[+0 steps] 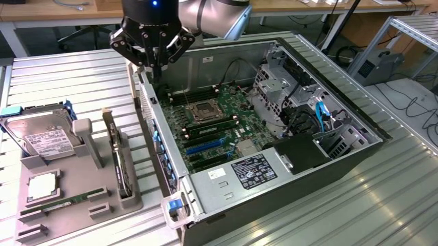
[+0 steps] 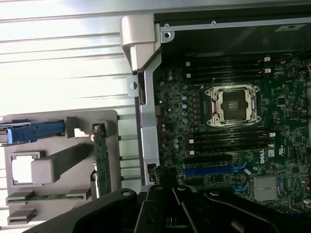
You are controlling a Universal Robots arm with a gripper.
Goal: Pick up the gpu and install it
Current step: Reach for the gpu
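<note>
The gpu (image 1: 122,165) stands on its edge in a slot of the grey holder (image 1: 92,177), on the exterior view's left beside the open computer case (image 1: 226,184). It is a thin black card with a silver bracket at its far end. In the wrist view the gpu (image 2: 101,158) shows edge-on. My gripper (image 1: 156,70) hangs over the case's back corner, above the motherboard's (image 1: 219,120) edge, shut with nothing between its fingers. It is well above and behind the gpu, apart from it. The gripper (image 2: 166,190) also shows dark in the wrist view, over the case wall.
The holder also carries a silver hard drive (image 1: 41,136), a processor chip (image 1: 42,187) and a green memory stick (image 1: 65,201). Blue card slots (image 1: 205,146) lie on the motherboard near an empty processor socket (image 1: 205,110). Drive cages and cables fill the case's right side. Ribbed metal table (image 1: 356,205) lies all round.
</note>
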